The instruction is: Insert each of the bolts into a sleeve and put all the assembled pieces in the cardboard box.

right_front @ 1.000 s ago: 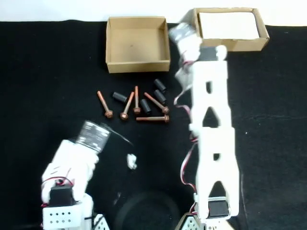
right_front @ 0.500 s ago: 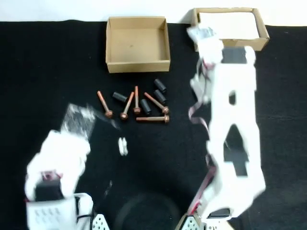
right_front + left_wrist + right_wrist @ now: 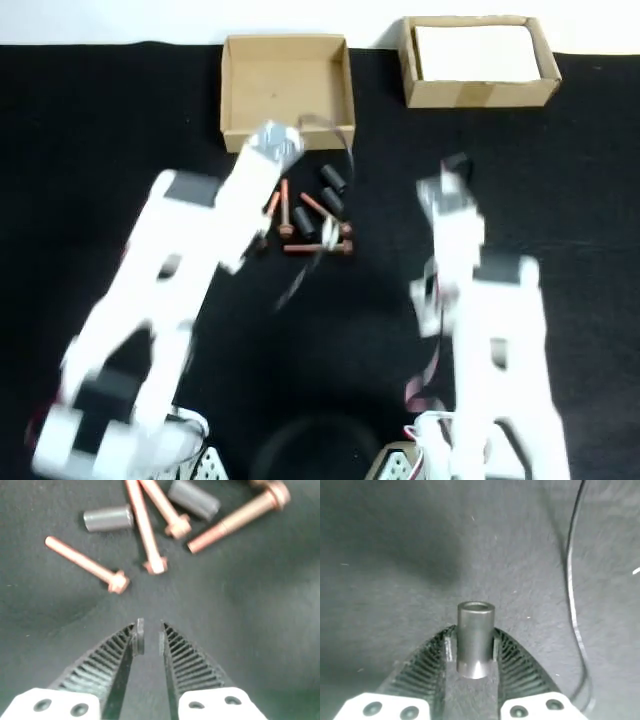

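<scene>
**Q:** Surface, as seen from your console?

**A:** I read a black-covered desk [image 3: 570, 200]. Two open boxes sit along its far edge. One is a brown cardboard box [image 3: 287, 137], bare inside. The second box [image 3: 480, 95], to its right in the high view, holds something flat and white.

**Q:** Loose parts?

**A:** Copper-coloured bolts [image 3: 285, 210] and short dark sleeves [image 3: 333, 179] lie flat in one cluster just in front of the cardboard box. On my left wrist feed, one bolt [image 3: 86, 564] lies near a sleeve [image 3: 107, 518] without touching it. Every bolt I can see there is bare.
</scene>
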You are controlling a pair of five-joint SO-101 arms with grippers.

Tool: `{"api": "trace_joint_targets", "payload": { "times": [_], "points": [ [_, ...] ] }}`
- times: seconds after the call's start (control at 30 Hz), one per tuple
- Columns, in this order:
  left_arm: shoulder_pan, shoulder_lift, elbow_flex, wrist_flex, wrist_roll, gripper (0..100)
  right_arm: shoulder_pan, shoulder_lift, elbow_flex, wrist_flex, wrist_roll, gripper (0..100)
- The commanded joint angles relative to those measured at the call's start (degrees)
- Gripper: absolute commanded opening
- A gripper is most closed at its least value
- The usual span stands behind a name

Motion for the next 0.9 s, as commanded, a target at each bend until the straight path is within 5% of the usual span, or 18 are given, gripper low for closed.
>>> {"api": "trace_joint_targets", "payload": {
  "times": [0.0, 0.33, 0.67, 0.87],
  "points": [
    [0.7, 9.2, -10.9, 0.4, 5.0, 9, 2.7, -4.8, 13.7, -11.7, -0.4, 0.6],
    [4.9, 28.2, -27.6, 5.8, 9.1, 15, 2.9, -4.8, 20.8, -22.5, -3.2, 0.6],
    [0.3, 43.5, -41.5, 7.6, 8.8, 15, 2.9, -4.8, 20.8, -22.6, -3.2, 0.6],
    [-0.8, 45.5, -52.9, 17.6, 8.7, 15, 2.9, -4.8, 20.9, -23.3, -3.2, 0.6]
  ]
}}
